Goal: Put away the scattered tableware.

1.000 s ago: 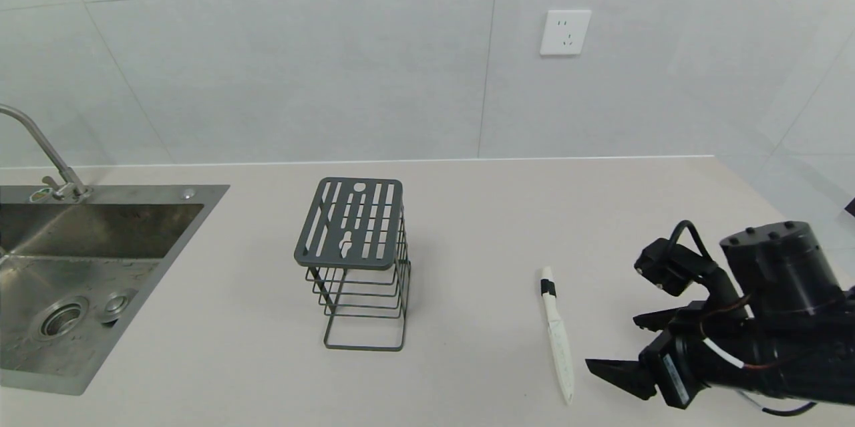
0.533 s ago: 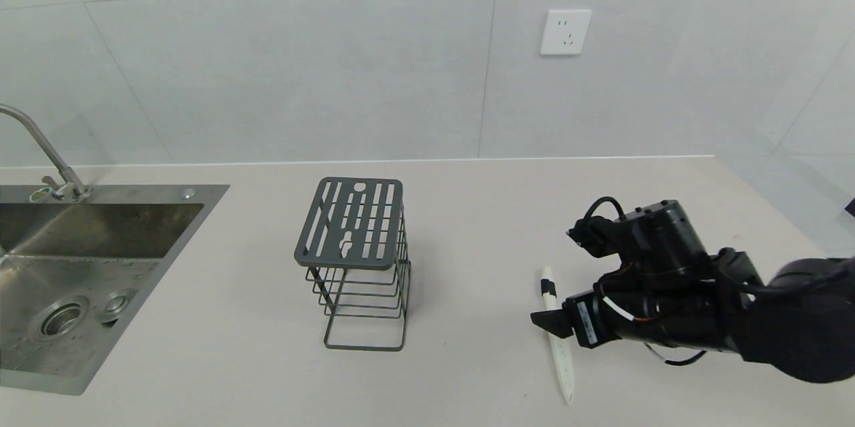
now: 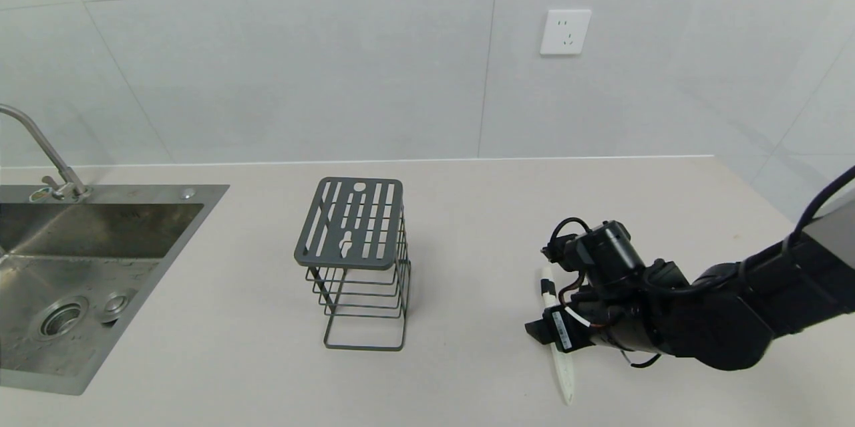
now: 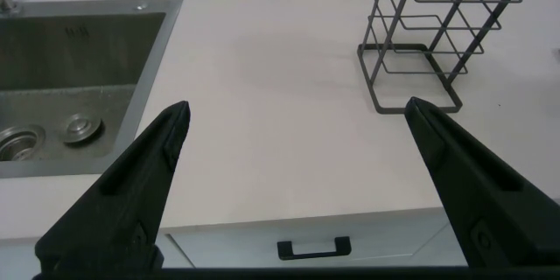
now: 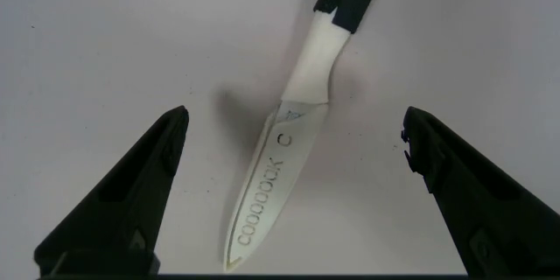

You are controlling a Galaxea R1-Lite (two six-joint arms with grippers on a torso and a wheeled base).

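The right arm extends low from the right, wrist bent down. The right gripper hangs over the knife, jaws wide either side of its blade. The left gripper, well apart from the knife, gapes equally.

A pale counter runs before me under a grey tiled wall with a white socket, right of centre; steel sink and tap sit on my left.

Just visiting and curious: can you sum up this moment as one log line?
right gripper: open over knife | knife: flat on counter, not gripped | left gripper: open | rack: empty
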